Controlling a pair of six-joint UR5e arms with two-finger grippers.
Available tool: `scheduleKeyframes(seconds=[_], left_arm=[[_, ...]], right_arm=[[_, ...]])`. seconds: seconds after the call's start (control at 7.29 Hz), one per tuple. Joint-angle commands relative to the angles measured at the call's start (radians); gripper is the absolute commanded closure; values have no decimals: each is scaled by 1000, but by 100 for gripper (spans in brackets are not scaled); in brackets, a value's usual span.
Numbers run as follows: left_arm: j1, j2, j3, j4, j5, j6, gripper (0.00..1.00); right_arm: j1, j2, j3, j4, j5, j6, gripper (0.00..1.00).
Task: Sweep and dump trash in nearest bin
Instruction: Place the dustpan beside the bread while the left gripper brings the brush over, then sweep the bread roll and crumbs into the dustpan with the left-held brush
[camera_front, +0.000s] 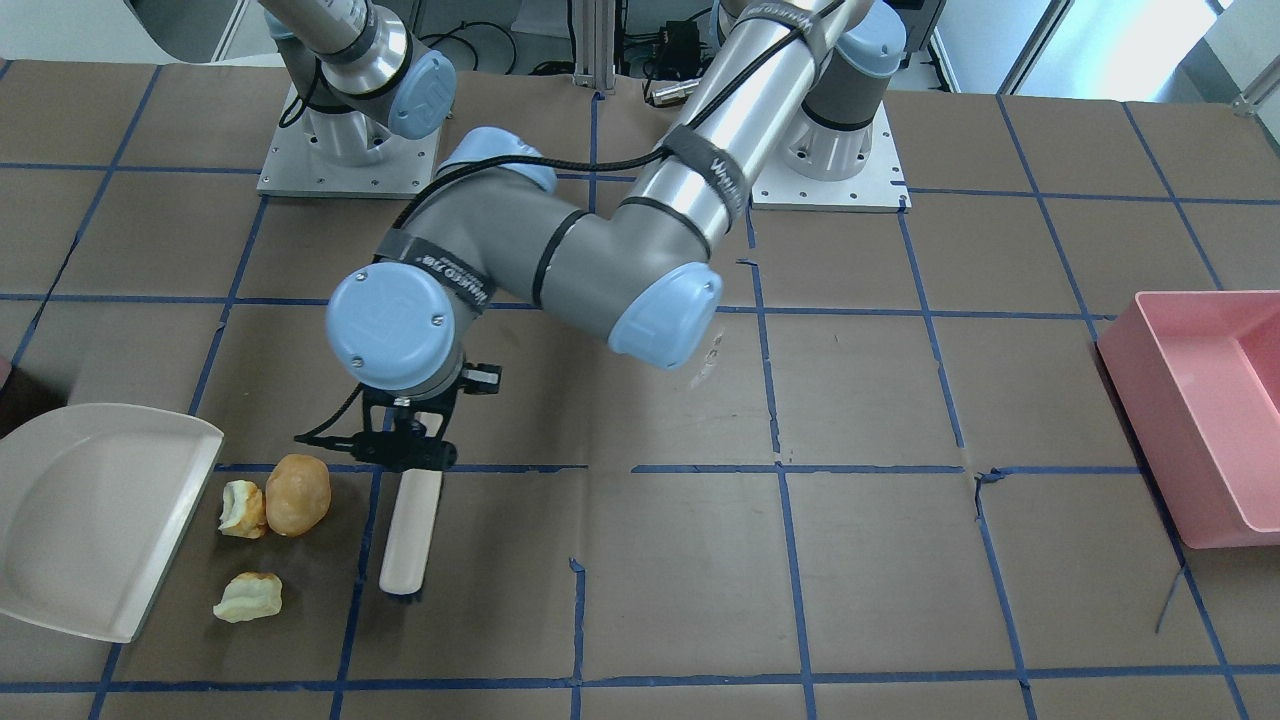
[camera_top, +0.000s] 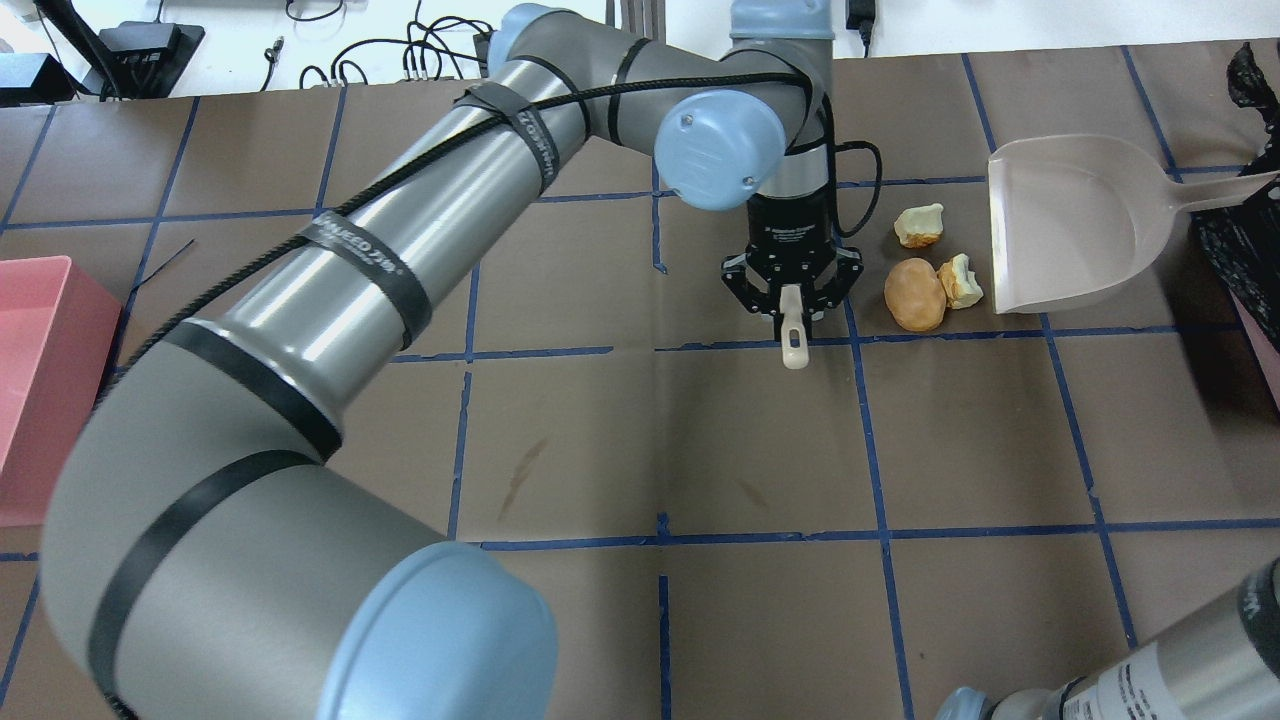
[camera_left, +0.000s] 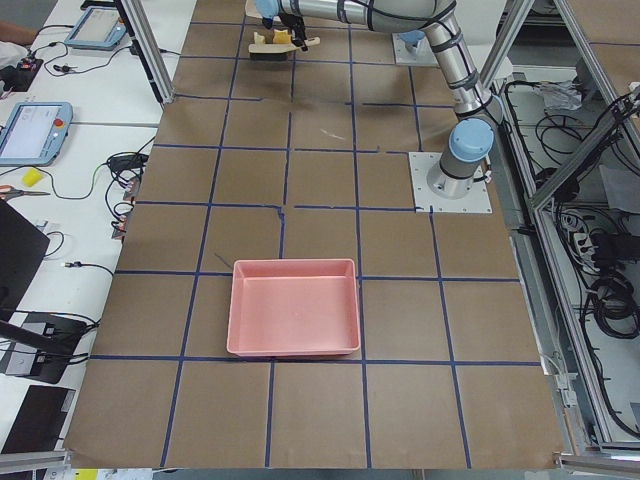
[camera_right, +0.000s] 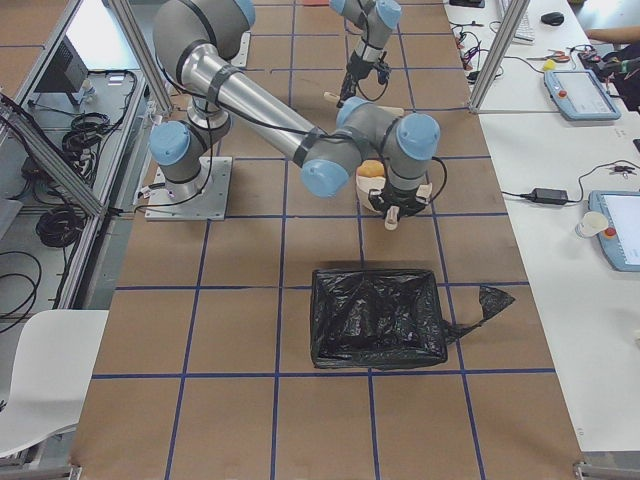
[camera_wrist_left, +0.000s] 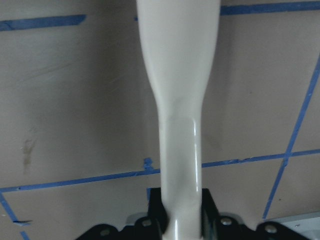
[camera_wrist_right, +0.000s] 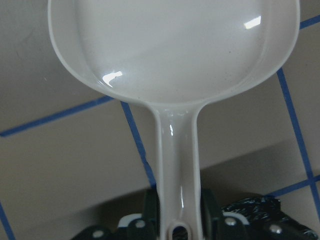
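Observation:
The trash lies on the brown table: a tan-brown lump (camera_front: 297, 494) (camera_top: 915, 294) and two pale yellow-green chunks (camera_front: 242, 509) (camera_front: 249, 597), just in front of the mouth of a cream dustpan (camera_front: 90, 500) (camera_top: 1060, 225). My left gripper (camera_front: 412, 460) (camera_top: 792, 310) is shut on the handle of a cream brush (camera_front: 410, 535) (camera_wrist_left: 180, 100), which is held above the table beside the lump, on the side away from the pan. My right gripper (camera_wrist_right: 177, 217) is shut on the dustpan's handle (camera_wrist_right: 175, 150).
A bin lined with a black bag (camera_right: 378, 317) stands close behind the dustpan and shows at the overhead view's right edge (camera_top: 1235, 240). A pink bin (camera_front: 1210, 410) (camera_left: 293, 305) sits far off at the table's other end. Blue tape lines grid the table.

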Motion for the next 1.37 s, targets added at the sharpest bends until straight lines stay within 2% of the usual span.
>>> scheduleKeyframes(seconds=[0.0, 0.41, 0.69, 0.96, 1.24], left_arm=[[-54, -103, 96, 74, -32, -46, 97], [-72, -122, 103, 77, -44, -134, 97], [-115, -163, 104, 139, -46, -183, 97], [-160, -177, 115, 168, -48, -208, 97], [-187, -210, 182, 168, -70, -226, 96]], right_arm=[[-8, 140, -126, 51, 4, -190, 100], [-8, 167, -116, 9, 24, -206, 100], [2, 169, -111, -31, 24, -186, 100], [4, 165, -64, -87, 24, -166, 100], [11, 163, -57, -88, 26, -156, 100]])
